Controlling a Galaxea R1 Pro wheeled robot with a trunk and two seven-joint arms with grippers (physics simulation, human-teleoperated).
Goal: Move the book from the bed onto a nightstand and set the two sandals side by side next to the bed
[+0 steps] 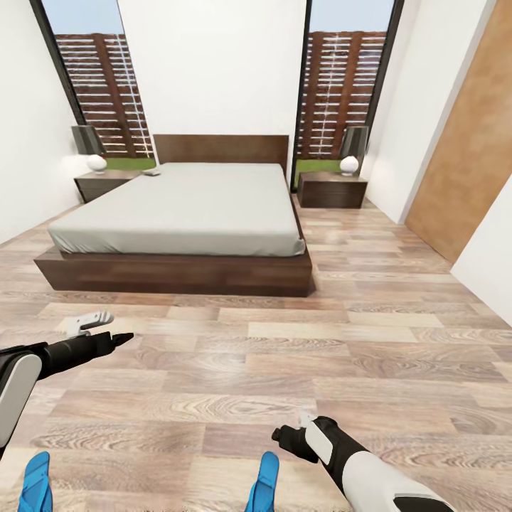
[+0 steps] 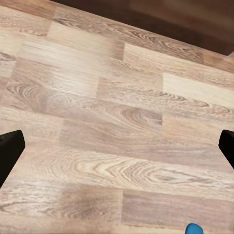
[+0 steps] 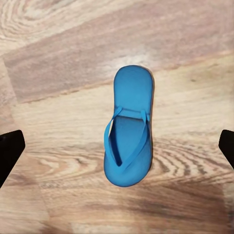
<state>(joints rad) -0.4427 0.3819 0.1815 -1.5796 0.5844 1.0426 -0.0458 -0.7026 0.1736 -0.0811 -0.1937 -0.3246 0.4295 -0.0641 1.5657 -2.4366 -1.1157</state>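
The bed [image 1: 178, 213] is sitting low against the far wall, its smooth pale grey mattress squared off on a dark brown wooden base with a flat headboard behind. A small flat thing that may be the book [image 1: 152, 172] is lying at the mattress's far left corner, too small to read. A boxy dark-wood left nightstand [image 1: 107, 183] and right nightstand [image 1: 332, 190] are flanking it, each carrying a lamp with a round white base, in front of tall windows.

The floor [image 1: 284, 355] is running in light wood planks with swirling grain. Near the robot, well apart from the bed, two bright blue flip-flops are lying: the left sandal [image 1: 35, 483] and the right sandal [image 1: 266, 482], a smooth rounded sole with thin Y-shaped straps seen from the right wrist [image 3: 127, 134].

The left gripper [image 1: 99, 328] is hovering over bare planks, fingers [image 2: 9, 148] spread wide, holding nothing. The right gripper [image 1: 291, 434] is hanging directly above the right sandal, also spread wide and empty.
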